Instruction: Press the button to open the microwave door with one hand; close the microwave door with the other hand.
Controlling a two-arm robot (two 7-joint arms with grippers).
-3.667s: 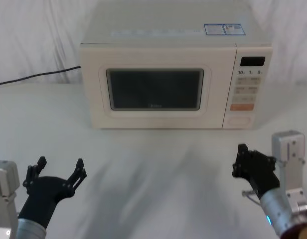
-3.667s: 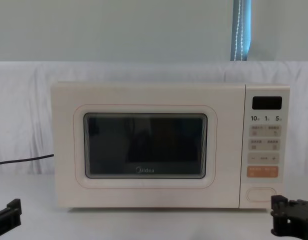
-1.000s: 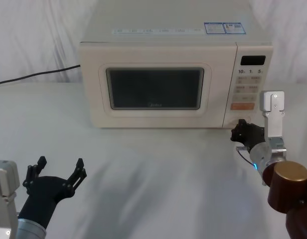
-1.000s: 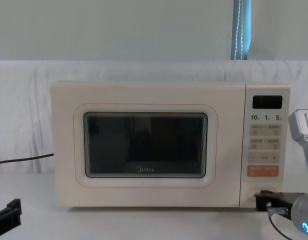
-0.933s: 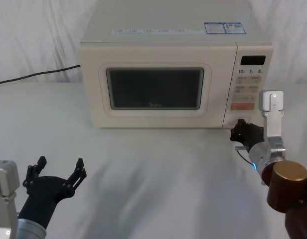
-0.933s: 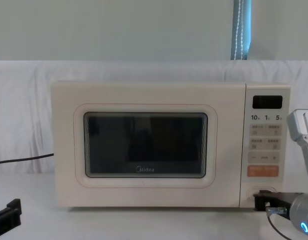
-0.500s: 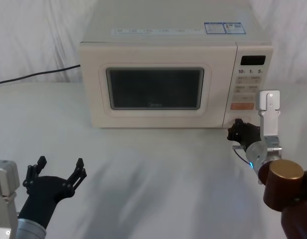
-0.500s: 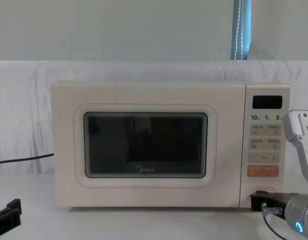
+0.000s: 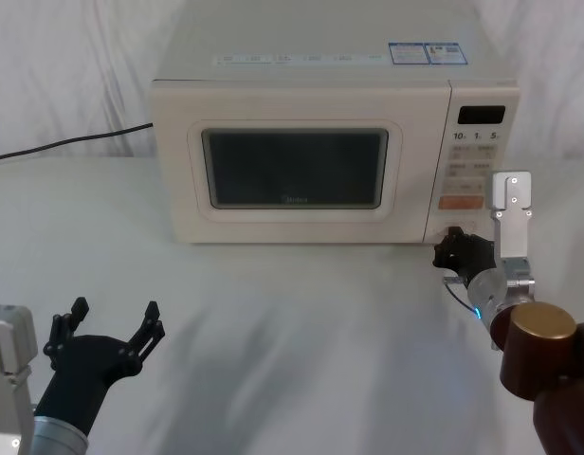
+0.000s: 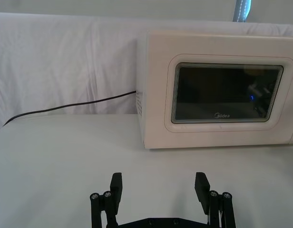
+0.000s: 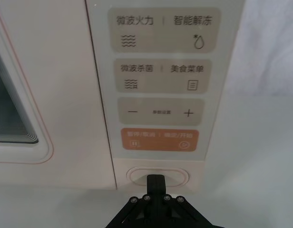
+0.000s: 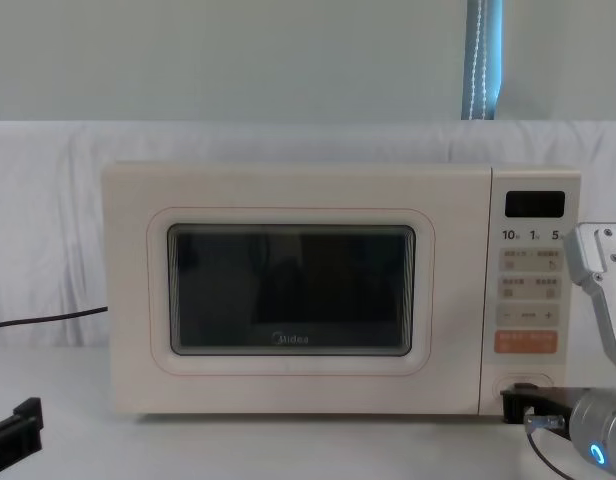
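The cream microwave door [image 9: 292, 171] with its dark window is closed, flush with the front [image 12: 288, 290] [image 10: 227, 92]. The wide cream button [image 11: 137, 175] sits at the bottom of the control panel, under the orange key [image 11: 160, 139]. My right gripper [image 11: 156, 183] is shut, and its joined black tips rest against the middle of the button. From the head it sits at the panel's lower corner [image 9: 450, 248], and from the chest low at the right [image 12: 518, 400]. My left gripper [image 9: 107, 327] hangs open near the table's front left, empty [image 10: 158, 192].
The microwave [image 9: 335, 76] stands at the back of a white-draped table [image 9: 292, 313]. A black power cable [image 9: 64, 144] trails off to the left behind it. White cloth hangs behind.
Over the last second my right gripper stayed almost still with its tips at the button. The door has stayed closed and the left arm has not moved.
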